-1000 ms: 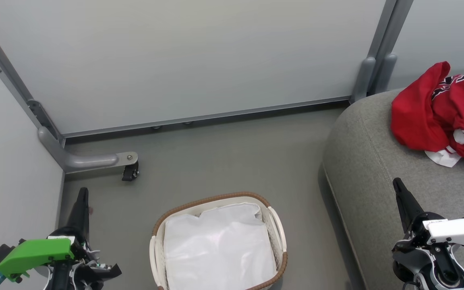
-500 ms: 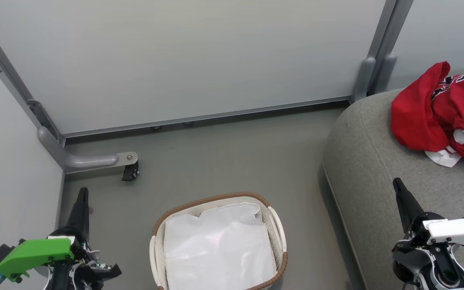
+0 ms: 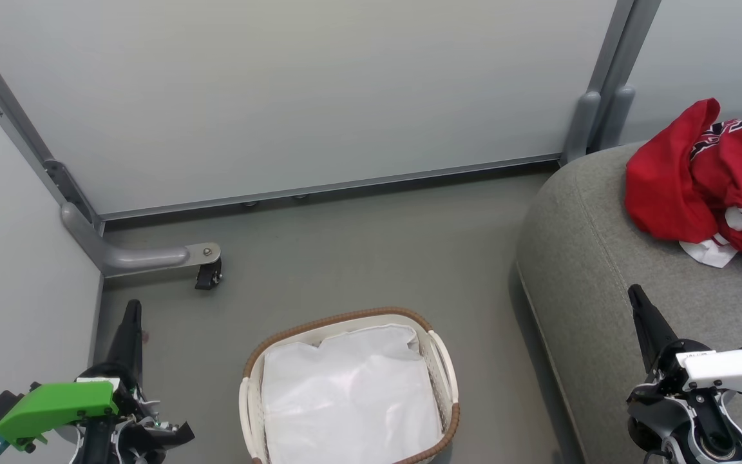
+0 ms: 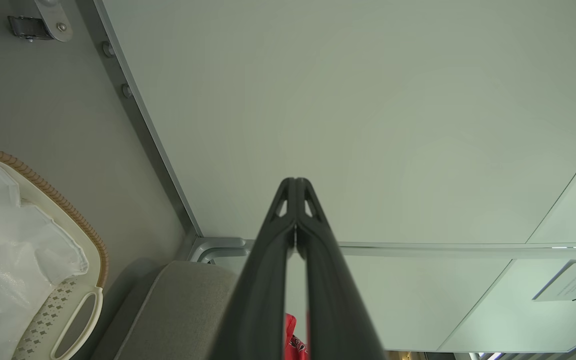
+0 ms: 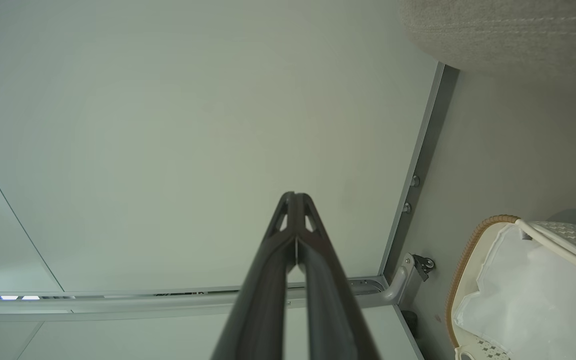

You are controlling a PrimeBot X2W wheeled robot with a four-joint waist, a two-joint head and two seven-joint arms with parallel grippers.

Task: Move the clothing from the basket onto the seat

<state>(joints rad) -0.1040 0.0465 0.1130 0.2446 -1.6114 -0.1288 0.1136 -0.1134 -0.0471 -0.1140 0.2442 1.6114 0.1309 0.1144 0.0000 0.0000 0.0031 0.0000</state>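
**Red clothing already on the sofa seat**

We see one big grey sofa seat [image 3: 603,270] on the right of the frame. One white basket [image 3: 339,317] sits at the bottom middle, with its white liner [image 3: 351,393] inside. One piece of red sports clothing [image 3: 667,193] lies bunched on the seat, upper right. It is up and right of our right gripper [image 3: 635,296], the nearer of the two. Our left gripper [image 3: 131,309] is at lower left. Both have fingers pressed together, holding nothing. We think the job is done.
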